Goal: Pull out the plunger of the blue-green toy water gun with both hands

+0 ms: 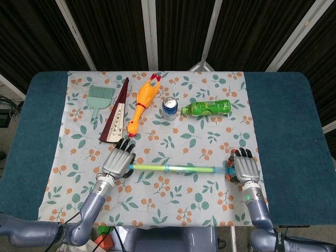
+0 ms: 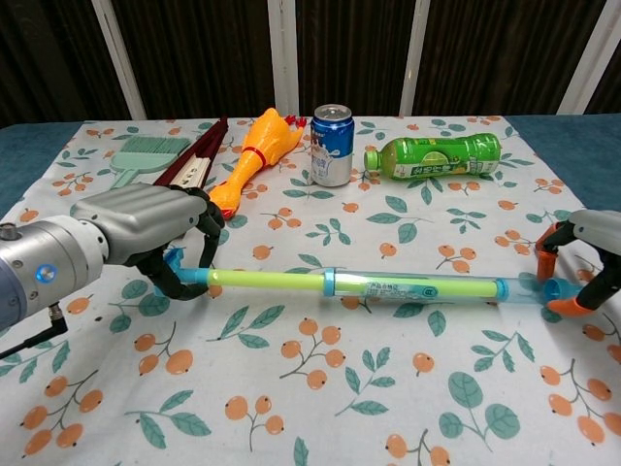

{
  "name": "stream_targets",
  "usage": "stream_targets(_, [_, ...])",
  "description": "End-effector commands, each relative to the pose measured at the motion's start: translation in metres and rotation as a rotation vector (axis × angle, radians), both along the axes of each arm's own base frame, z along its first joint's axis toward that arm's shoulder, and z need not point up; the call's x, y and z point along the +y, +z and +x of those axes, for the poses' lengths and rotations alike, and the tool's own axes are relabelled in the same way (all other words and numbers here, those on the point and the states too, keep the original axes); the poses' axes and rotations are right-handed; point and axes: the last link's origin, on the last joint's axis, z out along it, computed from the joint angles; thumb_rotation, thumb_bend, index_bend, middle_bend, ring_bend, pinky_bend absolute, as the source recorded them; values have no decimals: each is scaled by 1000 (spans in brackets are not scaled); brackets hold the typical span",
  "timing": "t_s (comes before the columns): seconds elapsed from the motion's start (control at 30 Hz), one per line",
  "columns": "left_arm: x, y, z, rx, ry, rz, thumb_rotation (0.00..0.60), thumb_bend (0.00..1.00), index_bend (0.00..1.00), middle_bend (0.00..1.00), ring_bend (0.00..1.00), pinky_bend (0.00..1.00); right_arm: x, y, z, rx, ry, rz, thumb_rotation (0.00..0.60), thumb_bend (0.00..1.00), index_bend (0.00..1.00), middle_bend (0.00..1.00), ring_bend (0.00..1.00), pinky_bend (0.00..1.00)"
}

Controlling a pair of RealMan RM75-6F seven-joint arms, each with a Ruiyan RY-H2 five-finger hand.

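Looking down from the head view, I see the water gun (image 1: 173,168) lying crosswise on the bench (image 1: 47,131), my left hand (image 1: 117,163) wrapped around its plunger end. Chest view: my right hand (image 2: 582,267) pinches the barrel tip, so I pull apart straight and level.

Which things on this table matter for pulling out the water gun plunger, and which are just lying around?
Part of the job:
water gun
plunger
left hand
right hand

Just lying about:
rubber chicken
soda can
green bottle
brush
folded fan
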Motion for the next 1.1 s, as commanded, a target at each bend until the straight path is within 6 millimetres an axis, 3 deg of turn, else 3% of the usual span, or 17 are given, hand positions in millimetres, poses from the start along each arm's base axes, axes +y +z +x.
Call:
stream_targets(0.03, [-1, 1, -1, 3, -2, -1, 600, 474, 592, 154, 0, 0, 0, 3, -3, 6, -6, -5, 600, 336, 651, 198, 0, 0])
stream_targets(1.1, [-9, 25, -11, 0, 1, 19, 600, 474, 593, 154, 0, 0, -3, 48, -29, 52, -53, -91, 600, 336, 709, 222, 0, 0])
